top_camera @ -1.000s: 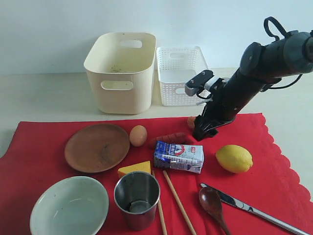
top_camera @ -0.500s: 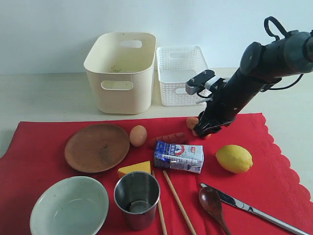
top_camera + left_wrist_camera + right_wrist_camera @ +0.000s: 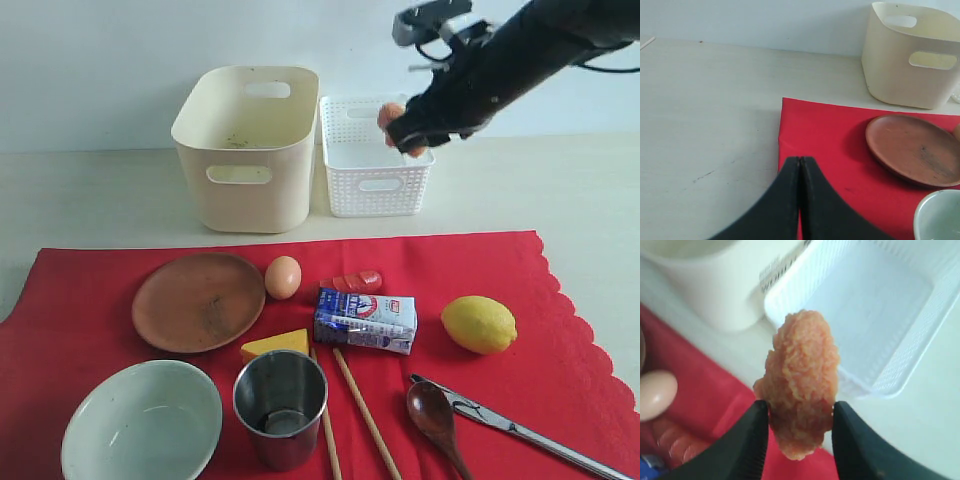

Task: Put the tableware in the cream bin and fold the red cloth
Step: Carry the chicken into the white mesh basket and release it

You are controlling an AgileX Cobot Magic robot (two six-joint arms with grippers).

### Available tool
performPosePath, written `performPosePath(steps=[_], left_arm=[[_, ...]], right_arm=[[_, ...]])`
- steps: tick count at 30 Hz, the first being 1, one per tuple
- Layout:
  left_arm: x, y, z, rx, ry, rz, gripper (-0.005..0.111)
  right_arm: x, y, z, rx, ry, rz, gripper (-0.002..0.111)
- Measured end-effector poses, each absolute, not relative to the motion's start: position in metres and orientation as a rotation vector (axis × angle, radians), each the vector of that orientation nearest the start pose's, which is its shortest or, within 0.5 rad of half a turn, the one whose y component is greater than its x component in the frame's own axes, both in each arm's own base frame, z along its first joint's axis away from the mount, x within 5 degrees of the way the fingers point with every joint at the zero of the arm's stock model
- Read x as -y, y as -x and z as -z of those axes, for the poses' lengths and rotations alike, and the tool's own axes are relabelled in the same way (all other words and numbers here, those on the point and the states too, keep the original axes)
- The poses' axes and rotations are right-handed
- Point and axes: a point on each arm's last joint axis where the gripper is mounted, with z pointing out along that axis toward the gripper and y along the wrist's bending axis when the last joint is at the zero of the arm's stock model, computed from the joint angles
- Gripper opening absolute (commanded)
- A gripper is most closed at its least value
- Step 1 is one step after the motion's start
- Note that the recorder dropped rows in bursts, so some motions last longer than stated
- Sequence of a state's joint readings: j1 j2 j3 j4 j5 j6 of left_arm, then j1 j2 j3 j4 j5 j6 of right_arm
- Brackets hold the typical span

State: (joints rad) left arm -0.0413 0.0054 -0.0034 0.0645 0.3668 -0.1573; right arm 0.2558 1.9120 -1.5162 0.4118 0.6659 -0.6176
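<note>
Right gripper (image 3: 799, 427): clamped on an orange crumbed food piece (image 3: 801, 382), one finger either side of its lower half; the exterior view shows it carried high over the white lattice basket (image 3: 374, 196). Judgement: food is being cleared off the cloth into the basket so the tableware and fold can follow.
Left gripper (image 3: 799, 200): fingers pressed together, nothing between them; held raised and nearly level, well short of the plate.
Cream bin (image 3: 243, 205): behind the cloth, just beside the basket; interior looks bare apart from faint marks on the floor. No tableware in it yet.
Basket: the floor that shows looks bare.
Red cloth (image 3: 560, 330): spread flat, unfolded, everything below resting on it.
Wooden plate (image 3: 198, 301): nothing on it; egg (image 3: 282, 277) just beside it.
Bowl (image 3: 141, 422), steel cup (image 3: 281, 405): upright at the near edge, nothing seen inside.
Chopsticks (image 3: 365, 412), spoon (image 3: 436, 414), knife (image 3: 520, 429): lying loose on the near right.
Other food: cheese wedge (image 3: 274, 345), milk carton (image 3: 365, 320), lemon (image 3: 479, 324), red sausage-like piece (image 3: 352, 282).
</note>
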Motion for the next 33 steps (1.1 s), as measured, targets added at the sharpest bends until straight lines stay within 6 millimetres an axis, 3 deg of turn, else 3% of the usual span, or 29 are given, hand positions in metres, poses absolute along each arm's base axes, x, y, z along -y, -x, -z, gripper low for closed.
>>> performPosePath(steps=[5,9,17,22,28,33], left_arm=[[0.000,-0.053,-0.181,-1.851,0.068,0.075,0.000],[0.000,-0.053,-0.181,-1.851,0.068,0.075,0.000],[0.000,-0.053,-0.181,-1.851,0.068,0.075,0.000],[0.000,-0.053,-0.181,-1.851,0.068,0.075,0.000],[0.000,-0.053,-0.181,-1.851,0.068,0.075,0.000],[0.000,-0.053,-0.181,-1.851,0.068,0.075,0.000]], right_arm=[[-0.136,-0.430,-0.280,-2.288,0.691,-0.319,0.000],[-0.143,-0.455,-0.276,-2.268,0.659,-0.331,0.000],[-0.156,-0.505,-0.218,-2.310,0.629,-0.350,0.000],[-0.161,-0.520,-0.173,-2.376,0.643,-0.364,0.001],[-0.163,-0.523,-0.142,-2.432,0.697,-0.367,0.030],[-0.163,-0.523,-0.137,-2.443,0.708,-0.368,0.054]])
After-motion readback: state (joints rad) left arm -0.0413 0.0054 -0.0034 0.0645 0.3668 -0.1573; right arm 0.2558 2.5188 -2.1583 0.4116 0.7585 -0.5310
